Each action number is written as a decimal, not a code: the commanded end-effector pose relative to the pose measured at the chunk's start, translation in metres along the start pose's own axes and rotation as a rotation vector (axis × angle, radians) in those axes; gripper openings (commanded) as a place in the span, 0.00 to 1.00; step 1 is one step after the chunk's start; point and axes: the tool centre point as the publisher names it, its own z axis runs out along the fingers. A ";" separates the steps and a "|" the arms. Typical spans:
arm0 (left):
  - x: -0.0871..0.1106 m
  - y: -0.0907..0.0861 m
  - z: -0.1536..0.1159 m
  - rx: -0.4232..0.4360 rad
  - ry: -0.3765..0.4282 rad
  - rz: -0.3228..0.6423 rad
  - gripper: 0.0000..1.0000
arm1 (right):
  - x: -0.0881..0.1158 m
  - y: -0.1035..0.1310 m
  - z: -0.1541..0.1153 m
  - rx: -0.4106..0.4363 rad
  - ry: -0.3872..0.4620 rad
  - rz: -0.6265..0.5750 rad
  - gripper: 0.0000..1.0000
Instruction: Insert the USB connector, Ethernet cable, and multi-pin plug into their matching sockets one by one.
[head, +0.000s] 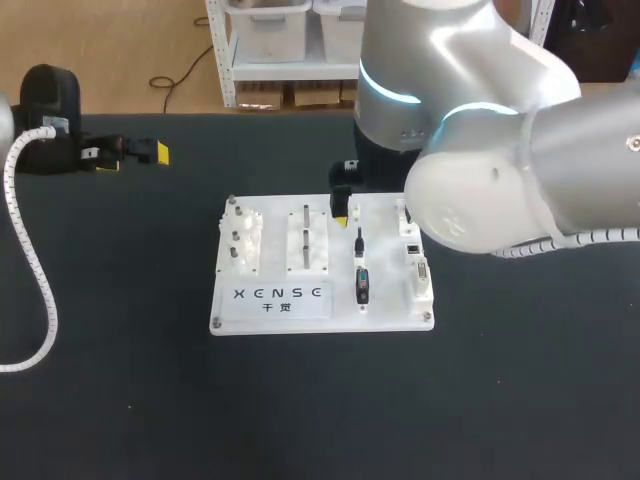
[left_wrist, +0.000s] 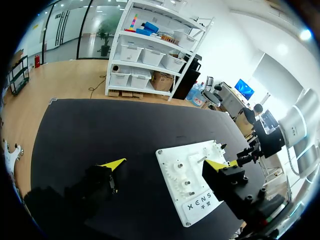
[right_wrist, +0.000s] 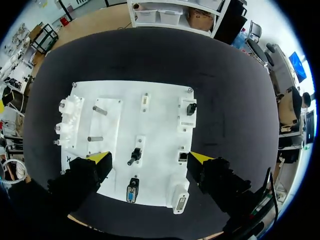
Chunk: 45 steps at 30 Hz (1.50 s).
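Multi-pin plug (right_wrist: 132, 190): blue-faced, standing upright by the near edge of the white board (right_wrist: 162, 125), about midway along it.
Small black plug (right_wrist: 135, 156): sits on a little white plate just beyond the multi-pin plug, toward the board's centre. I cannot tell whether it is the USB one.
Black piece (right_wrist: 190, 107): set in a white block at the board's far right corner; its kind is unclear.
Square socket (right_wrist: 183, 156): in a white block on the board's right edge, level with the small black plug.
Multi-pin socket (right_wrist: 180, 202): at the board's near right corner.
Small slot (right_wrist: 144, 101): on the board's far side, in line with the two plugs.
Pegs (right_wrist: 100, 110): metal pins standing in white blocks on the board's left half.
Right gripper (right_wrist: 150, 158): hangs above the board with its yellow tips spread wide, one over the left half and one over the right edge. It is released and holds nothing.
Right arm (head: 480, 150): its silver body looms over the board's far right corner.
Left gripper (left_wrist: 165, 164): well off the board's far left side, above bare table. Its fingers are apart and grasp nothing.
White ribbed hose (head: 45, 290): trails from the left arm across the table, well left of the board.
Table (head: 130, 400): matt black surface, with the board lying flat near its middle.
Writing (head: 280, 293): two rows of dark lettering on the board's near left part.
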 end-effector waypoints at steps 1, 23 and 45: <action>0.000 0.000 0.000 0.000 0.000 0.000 1.00 | 0.004 -0.001 0.000 0.001 -0.016 0.003 1.00; 0.000 0.000 0.000 0.000 0.000 0.000 1.00 | 0.004 -0.001 0.000 0.001 -0.016 0.003 1.00; 0.000 0.000 0.000 0.000 0.000 0.000 1.00 | 0.006 0.008 0.002 0.007 0.012 0.009 1.00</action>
